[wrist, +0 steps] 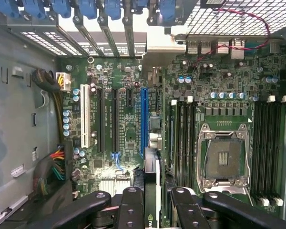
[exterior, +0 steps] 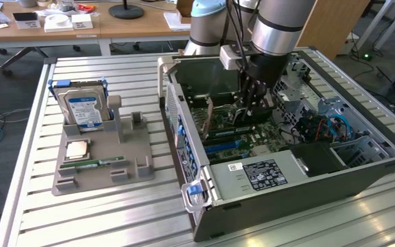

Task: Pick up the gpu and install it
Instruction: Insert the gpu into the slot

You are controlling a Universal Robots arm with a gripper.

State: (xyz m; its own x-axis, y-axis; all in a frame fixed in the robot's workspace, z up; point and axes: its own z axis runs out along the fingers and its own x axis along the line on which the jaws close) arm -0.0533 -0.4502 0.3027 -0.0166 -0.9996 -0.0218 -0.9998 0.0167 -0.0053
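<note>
My gripper [exterior: 252,105] reaches down into the open computer case [exterior: 362,177], over the motherboard [wrist: 128,138]. In the wrist view its black fingers [wrist: 131,200] are shut on the gpu [wrist: 151,167]. The card is seen edge-on as a thin dark strip running away from the gripper [wrist: 155,195]. Its silver end bracket [wrist: 164,45] stands short of the case's rear slot openings. The card hangs just beside the long blue slot [wrist: 143,119]; I cannot tell whether it touches the board.
A grey holder [exterior: 101,164] at the exterior view's left carries a blue-labelled hard drive [exterior: 84,108], a CPU [exterior: 77,149] and a green RAM stick [exterior: 94,163]. Inside the case are a white slot [wrist: 85,119], the CPU socket [wrist: 224,160], cable bundles [wrist: 52,167] and the power supply [exterior: 263,175].
</note>
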